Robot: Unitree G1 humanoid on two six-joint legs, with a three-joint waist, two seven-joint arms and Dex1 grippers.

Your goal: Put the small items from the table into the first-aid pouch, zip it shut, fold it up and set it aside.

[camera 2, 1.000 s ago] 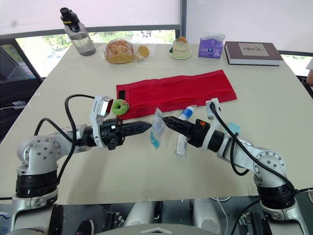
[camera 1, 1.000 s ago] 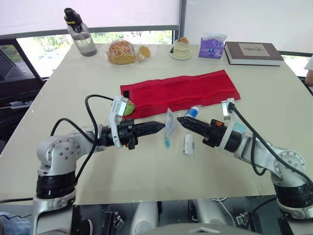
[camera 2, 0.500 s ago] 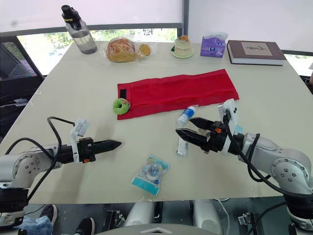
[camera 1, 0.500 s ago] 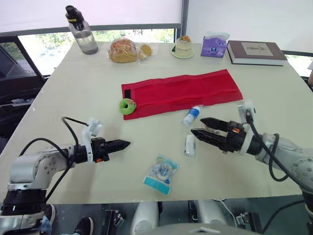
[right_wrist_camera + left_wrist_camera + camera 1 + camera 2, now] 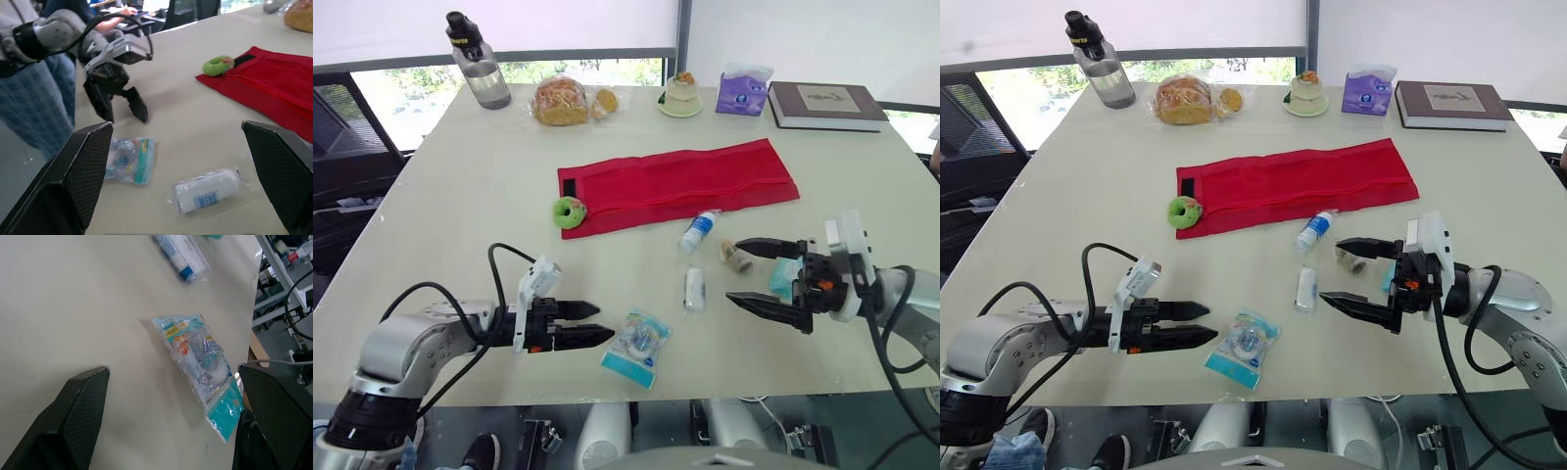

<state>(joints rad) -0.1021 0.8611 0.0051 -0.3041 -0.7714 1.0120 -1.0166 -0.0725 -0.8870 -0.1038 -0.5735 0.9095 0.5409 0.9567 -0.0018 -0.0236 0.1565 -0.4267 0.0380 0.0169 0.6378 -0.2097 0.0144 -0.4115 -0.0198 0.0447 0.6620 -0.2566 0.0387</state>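
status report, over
Left end effector open, just short of plastic packet. Right end effector open, empty. Red pouch flat, unfolded. Small bottle beside pouch.

teal item (image 5: 782,279) half hidden, book (image 5: 826,103) title unreadable

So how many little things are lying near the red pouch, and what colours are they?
Green: 1, ring
White: 2, bottle and roll
Teal: 2, packet and a half-hidden scrap
Brownish: 1, a wrapped bit
Total: 6
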